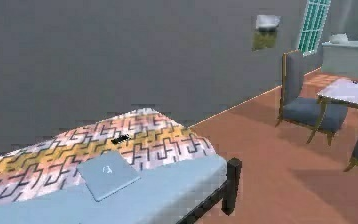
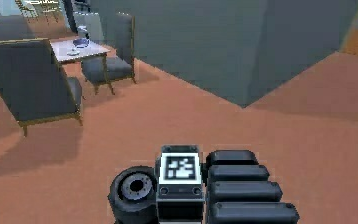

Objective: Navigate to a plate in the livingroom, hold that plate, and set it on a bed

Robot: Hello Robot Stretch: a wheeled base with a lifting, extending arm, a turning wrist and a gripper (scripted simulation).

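Patterned cloth covers 1 bed carrying 1 laptop. In the arm side view, 2 chairs stand by 1 table bearing 1 bluish thing; whether it is the plate is unclear. Whether the tool holds anything, I cannot tell.

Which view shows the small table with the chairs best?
Arm side view: the table shows most of its light top, with a small dark thing on it and chairs around it. The forward view catches the table at its right edge, where the picture cuts it off.
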